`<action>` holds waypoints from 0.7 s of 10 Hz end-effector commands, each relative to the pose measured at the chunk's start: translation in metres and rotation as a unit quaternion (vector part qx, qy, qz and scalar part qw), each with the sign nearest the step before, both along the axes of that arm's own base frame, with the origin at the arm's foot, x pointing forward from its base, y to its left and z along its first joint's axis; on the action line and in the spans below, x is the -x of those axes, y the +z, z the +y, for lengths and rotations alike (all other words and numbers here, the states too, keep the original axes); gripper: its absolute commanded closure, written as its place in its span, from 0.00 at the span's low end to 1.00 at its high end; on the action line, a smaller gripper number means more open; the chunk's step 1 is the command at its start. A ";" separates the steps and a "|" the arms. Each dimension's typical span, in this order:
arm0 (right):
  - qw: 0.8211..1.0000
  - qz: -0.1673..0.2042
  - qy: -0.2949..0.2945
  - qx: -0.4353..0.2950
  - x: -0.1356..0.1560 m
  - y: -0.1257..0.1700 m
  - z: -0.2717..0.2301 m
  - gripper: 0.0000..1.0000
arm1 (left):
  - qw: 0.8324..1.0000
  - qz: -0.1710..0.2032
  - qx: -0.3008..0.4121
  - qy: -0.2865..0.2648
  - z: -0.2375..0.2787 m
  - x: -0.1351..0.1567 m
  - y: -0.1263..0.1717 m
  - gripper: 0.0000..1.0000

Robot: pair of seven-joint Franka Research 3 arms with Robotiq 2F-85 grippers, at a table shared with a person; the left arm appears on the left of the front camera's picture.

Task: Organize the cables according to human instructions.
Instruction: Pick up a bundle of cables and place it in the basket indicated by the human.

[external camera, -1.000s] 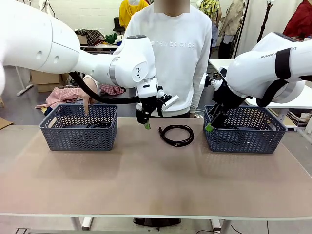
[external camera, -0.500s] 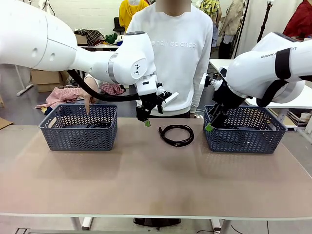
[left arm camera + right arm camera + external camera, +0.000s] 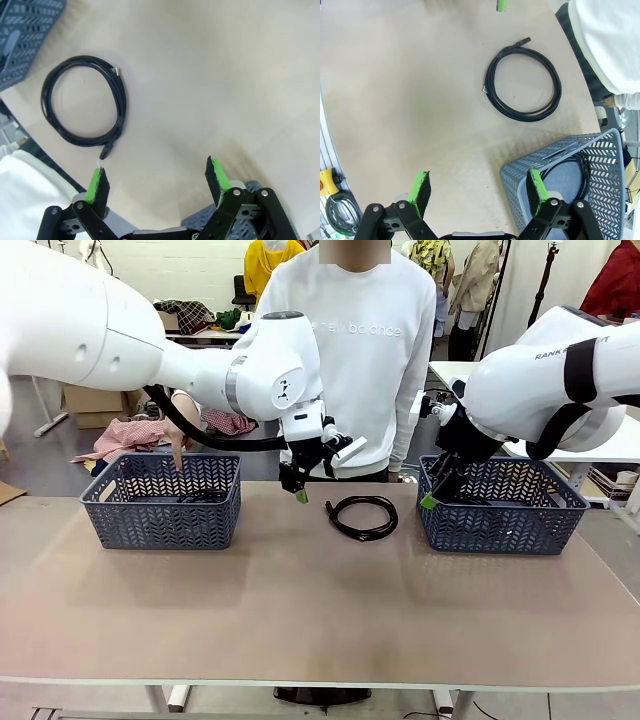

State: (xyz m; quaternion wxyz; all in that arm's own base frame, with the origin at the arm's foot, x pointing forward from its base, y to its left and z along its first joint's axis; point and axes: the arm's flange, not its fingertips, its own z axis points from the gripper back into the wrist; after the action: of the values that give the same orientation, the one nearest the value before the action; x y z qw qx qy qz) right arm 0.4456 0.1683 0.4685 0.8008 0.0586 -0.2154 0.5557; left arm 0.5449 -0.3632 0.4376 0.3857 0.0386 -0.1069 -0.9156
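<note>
Between the baskets, one coiled cable lies on the tabletop.
I see both arms' fingers spread, holding nothing.

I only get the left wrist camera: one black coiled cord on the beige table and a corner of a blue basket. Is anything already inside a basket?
Observer: Yes. The right wrist view shows a thin black coiled cable lying in the grey-blue plastic lattice basket on the robot's right.
Operator: And the other basket?
Observer: The front view shows a dark cable in the left grey-blue basket too.
Operator: Is the person doing anything?
Observer: The person's hand points a finger down at that left basket's far rim.
</note>
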 end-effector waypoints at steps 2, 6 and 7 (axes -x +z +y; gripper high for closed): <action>1.000 -0.001 0.000 0.001 0.001 0.000 0.001 0.00 | 0.998 0.000 -0.017 -0.067 -0.018 -0.019 -0.015 0.00; 1.000 -0.001 0.000 0.001 0.001 0.000 0.001 0.00 | 0.988 0.040 -0.047 -0.138 -0.052 -0.035 -0.040 0.00; 1.000 -0.001 0.000 0.001 0.001 0.000 0.001 0.00 | 0.986 0.047 -0.058 -0.149 -0.057 -0.036 -0.048 0.00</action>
State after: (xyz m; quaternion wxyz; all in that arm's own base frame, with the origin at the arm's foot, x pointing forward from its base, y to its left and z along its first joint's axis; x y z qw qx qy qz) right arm 0.4457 0.1683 0.4685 0.8009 0.0586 -0.2153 0.5557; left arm 0.5705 -0.4155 0.3875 0.2717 -0.0004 -0.0593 -0.9605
